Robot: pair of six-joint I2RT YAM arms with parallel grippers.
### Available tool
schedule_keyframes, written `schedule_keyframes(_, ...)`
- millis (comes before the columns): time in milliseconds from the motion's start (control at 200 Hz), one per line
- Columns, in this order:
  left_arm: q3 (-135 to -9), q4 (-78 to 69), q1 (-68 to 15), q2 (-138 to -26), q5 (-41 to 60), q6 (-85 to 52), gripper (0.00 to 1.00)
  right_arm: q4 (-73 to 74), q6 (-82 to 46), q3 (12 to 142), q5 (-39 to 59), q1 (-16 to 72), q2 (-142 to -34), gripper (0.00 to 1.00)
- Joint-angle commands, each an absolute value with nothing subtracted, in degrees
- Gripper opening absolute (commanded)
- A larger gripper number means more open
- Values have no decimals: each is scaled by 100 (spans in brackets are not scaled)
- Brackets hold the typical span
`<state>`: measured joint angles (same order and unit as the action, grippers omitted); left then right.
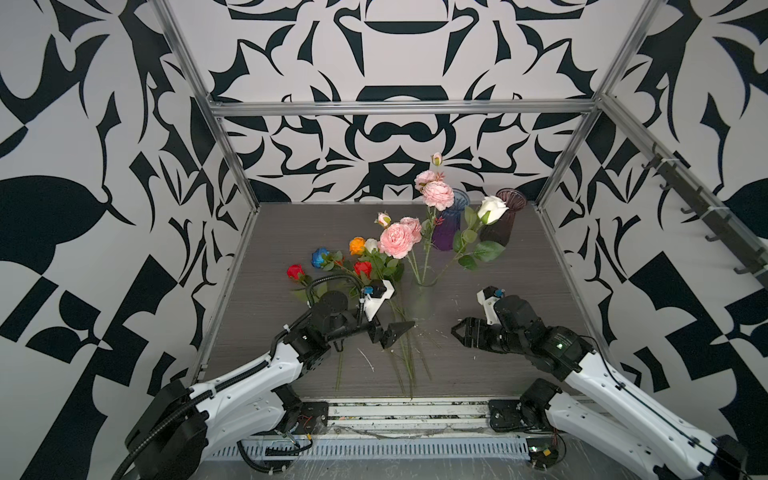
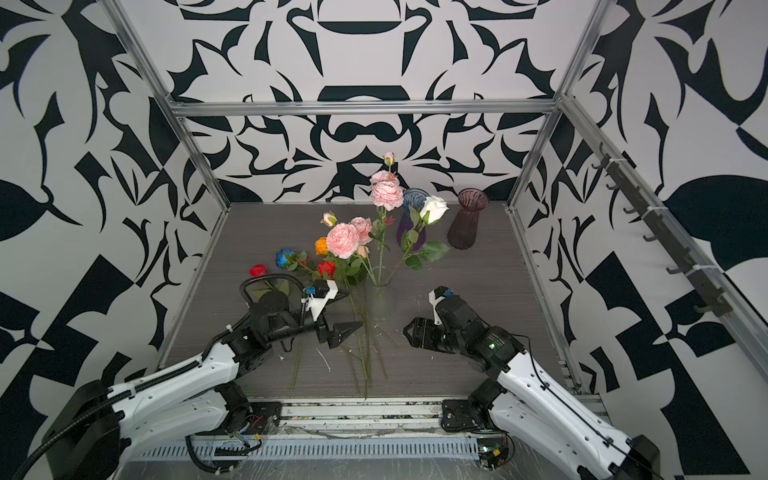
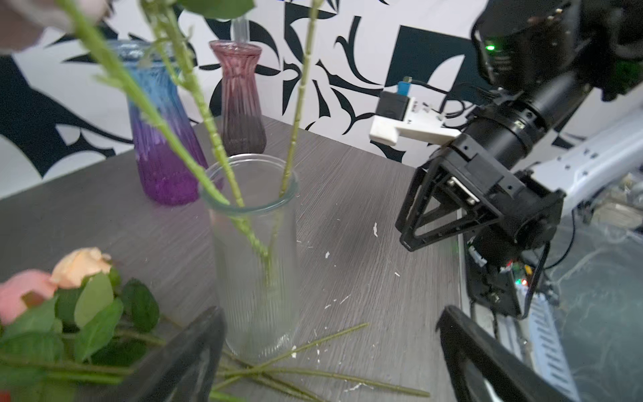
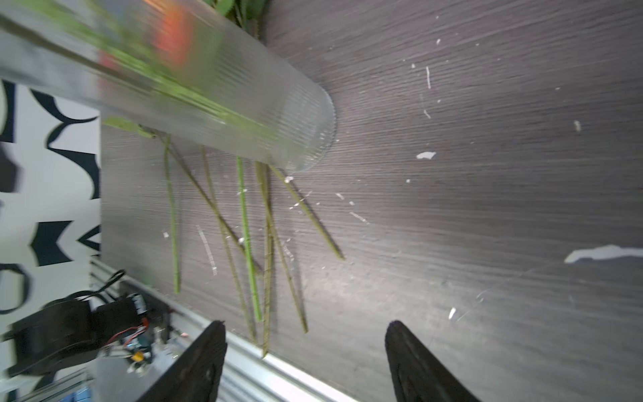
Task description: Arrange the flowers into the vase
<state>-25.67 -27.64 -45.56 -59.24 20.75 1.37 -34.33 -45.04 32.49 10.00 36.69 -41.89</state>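
The clear vase (image 1: 420, 305) stands upright near the middle of the table (image 1: 519, 365). Both top views show what it holds: two pink sprays (image 1: 437, 195), one tall and one leaning towards the left edge, and a white rose (image 1: 492, 209) leaning towards the far right corner. Only the left wrist view shows their three stems crossing the rim and meeting low inside the glass. The loose flowers (image 1: 363, 268) lie between the vase and the left edge, with red, blue and orange heads plain from above, and a peach bud (image 3: 81, 264) seen close in the left wrist view. Their bare stems run past the vase's foot towards the near edge; the blurred right wrist view shows these ends best, among white flecks (image 4: 426, 155). The left gripper (image 1: 397, 334) sits over those stems just beside the vase, fingers spread wide with nothing between them. The right gripper (image 1: 457, 332) is on the vase's other side, near but apart, its fingers also parted and empty. A blue-purple vase (image 1: 451, 224) and a maroon vase (image 1: 500, 226) stand at the far edge; from above the rose overlaps them, while the left wrist view shows them well behind the clear one
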Motion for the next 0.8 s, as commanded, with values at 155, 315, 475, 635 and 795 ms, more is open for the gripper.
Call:
schedule_keyframes(155, -3185, -3544, -4553, -7091, 1995, 1731, 100, -2761, -3918, 3247, 944, 3507, -4745, 80)
schedule_keyframes(315, -3403, -3500, -4374, -7522, 1652, 1266, 99, -2497, -4068, 2856, 879, 3499, -4313, 81)
schedule_keyframes(475, -3819, -3089, -4228, -7782, 2283, 1089, 99, -2259, -4192, 2640, 933, 3413, -4307, 81)
schedule_keyframes(635, -4277, -2692, -4185, -8222, 2521, 1129, 99, -1875, -4254, 2475, 1334, 3074, -4700, 81)
schedule_keyframes(795, -4528, -2680, -4044, -8541, 2665, 935, 99, -1636, -4267, 2356, 1670, 2833, -4834, 81)
